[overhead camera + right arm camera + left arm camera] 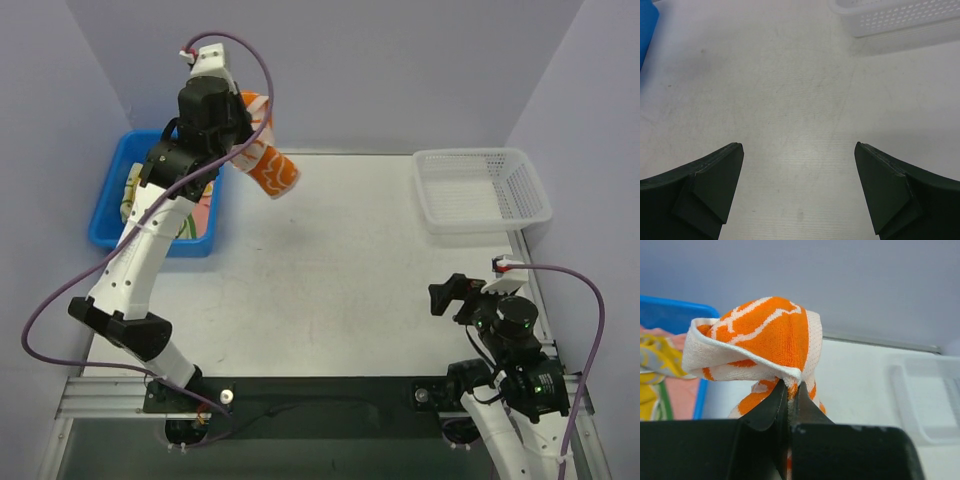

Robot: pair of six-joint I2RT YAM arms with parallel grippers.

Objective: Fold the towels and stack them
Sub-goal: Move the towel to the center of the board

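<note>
The left claw [790,386] is pinched shut on a fold of the orange towel with white flowers [765,332], its two fingertips meeting with only cloth between them. It holds the towel in the air over the far left of the desk [330,270], just right of the blue bin [105,225]. The cloth hangs bunched and twisted, clear of the surface. From above, the wrist body covers the claw itself and some of the upper part of the towel; the rest of it shows just right of the claw, above a lower orange-and-white lobe. In the left wrist view the towel's lower end is cut off behind the black fingers.

The blue bin sits at the far left edge of the desk, and the left arm crosses over it, hiding most of what lies inside. A yellow towel [655,352] and a salmon-pink towel [682,395] show in the bin at the left margin of the wrist view. Both are cropped by the frame and out of focus, and the print on the yellow one is too blurred to make out.

The right claw [799,150] stands spread wide with nothing between its fingers, well above bare desk at the near right. A white perforated basket [530,195] stands at the far right, well apart from the towels; the right wrist view catches only its near corner
</note>
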